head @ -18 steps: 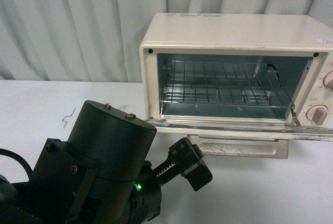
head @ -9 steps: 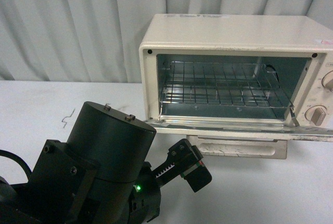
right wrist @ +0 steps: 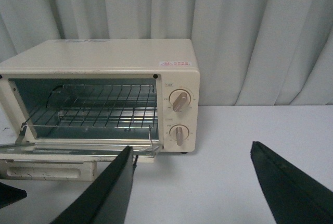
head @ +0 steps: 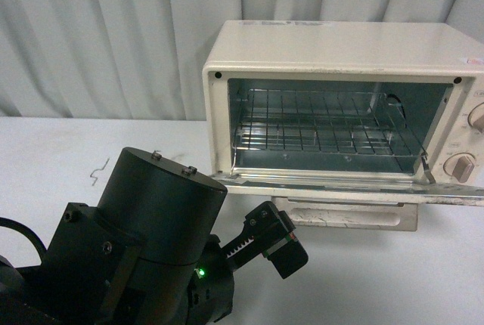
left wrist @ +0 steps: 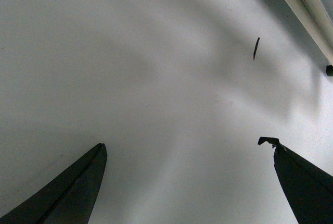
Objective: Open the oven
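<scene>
The cream-white oven (head: 340, 45) stands at the back right of the table with its glass door (head: 348, 193) dropped flat. The beige bar handle (head: 352, 215) faces me, and the wire rack (head: 325, 125) shows inside. Two round knobs (right wrist: 179, 100) sit on its right panel. My left gripper (head: 276, 246) hangs low in front of the door's left end, clear of the handle, open over bare table (left wrist: 184, 143). My right gripper (right wrist: 192, 148) is open and holds nothing, well back from the oven (right wrist: 104, 54), which it faces. It is out of the front view.
The white table (head: 45, 159) runs back to a pale pleated curtain (head: 113, 30). A small squiggly line is marked on the table left of the oven. My bulky left arm (head: 144, 242) fills the lower left of the front view.
</scene>
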Robot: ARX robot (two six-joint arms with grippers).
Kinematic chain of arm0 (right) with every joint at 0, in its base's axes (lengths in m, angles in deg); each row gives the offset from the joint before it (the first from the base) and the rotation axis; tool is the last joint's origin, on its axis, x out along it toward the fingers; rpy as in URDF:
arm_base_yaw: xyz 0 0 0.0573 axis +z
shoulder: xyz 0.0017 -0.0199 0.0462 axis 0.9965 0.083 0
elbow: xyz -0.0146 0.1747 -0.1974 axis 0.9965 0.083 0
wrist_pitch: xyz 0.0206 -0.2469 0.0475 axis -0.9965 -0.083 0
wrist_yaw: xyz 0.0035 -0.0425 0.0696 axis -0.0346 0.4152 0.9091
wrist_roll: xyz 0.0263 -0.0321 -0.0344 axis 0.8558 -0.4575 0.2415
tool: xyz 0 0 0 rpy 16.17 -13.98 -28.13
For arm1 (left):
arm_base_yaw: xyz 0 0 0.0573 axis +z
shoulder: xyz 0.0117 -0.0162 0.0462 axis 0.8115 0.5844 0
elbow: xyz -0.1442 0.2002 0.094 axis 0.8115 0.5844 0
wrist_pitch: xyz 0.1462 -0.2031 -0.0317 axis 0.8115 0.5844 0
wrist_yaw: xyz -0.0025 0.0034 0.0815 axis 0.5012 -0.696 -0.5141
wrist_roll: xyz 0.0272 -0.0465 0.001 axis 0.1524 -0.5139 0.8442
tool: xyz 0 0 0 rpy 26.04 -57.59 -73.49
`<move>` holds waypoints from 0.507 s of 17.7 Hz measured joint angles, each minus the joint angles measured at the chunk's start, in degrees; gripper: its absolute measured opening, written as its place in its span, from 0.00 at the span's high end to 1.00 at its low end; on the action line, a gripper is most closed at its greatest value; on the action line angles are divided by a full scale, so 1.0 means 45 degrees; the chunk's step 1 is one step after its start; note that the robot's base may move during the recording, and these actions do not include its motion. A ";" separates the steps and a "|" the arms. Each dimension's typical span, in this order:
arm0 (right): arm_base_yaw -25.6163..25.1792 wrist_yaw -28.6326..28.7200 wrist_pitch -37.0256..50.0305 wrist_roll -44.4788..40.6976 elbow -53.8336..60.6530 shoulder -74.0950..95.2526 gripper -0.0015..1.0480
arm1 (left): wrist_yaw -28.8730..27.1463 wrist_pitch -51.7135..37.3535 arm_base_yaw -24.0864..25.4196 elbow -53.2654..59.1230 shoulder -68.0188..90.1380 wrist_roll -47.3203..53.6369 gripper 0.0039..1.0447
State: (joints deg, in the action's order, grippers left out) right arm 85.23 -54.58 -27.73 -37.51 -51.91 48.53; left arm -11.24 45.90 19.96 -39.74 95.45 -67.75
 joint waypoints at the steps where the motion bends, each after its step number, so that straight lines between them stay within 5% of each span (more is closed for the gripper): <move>1: 0.0000 -0.0005 0.0000 0.0000 0.0000 0.0000 0.27 | 0.0000 0.0000 0.0000 0.0000 0.0000 0.0005 0.06; 3: 0.0000 0.0000 0.0000 0.0000 0.0000 0.0000 0.08 | -0.0155 -0.0296 -0.0015 0.0044 0.0005 -0.0131 0.06; 5: 0.0000 0.0005 0.0000 0.0000 0.0000 0.0000 0.07 | -0.2438 -0.2943 -0.0359 0.0865 0.0403 -0.2021 0.06; 9: 0.0000 0.0000 0.0000 0.0005 0.0000 0.0000 0.06 | -0.0355 -0.5061 0.0204 0.2200 -0.0928 -0.1671 0.06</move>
State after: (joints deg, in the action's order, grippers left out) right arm 85.23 -54.58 -27.73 -37.49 -51.91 48.53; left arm -12.83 23.12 20.88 -29.84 91.27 -75.26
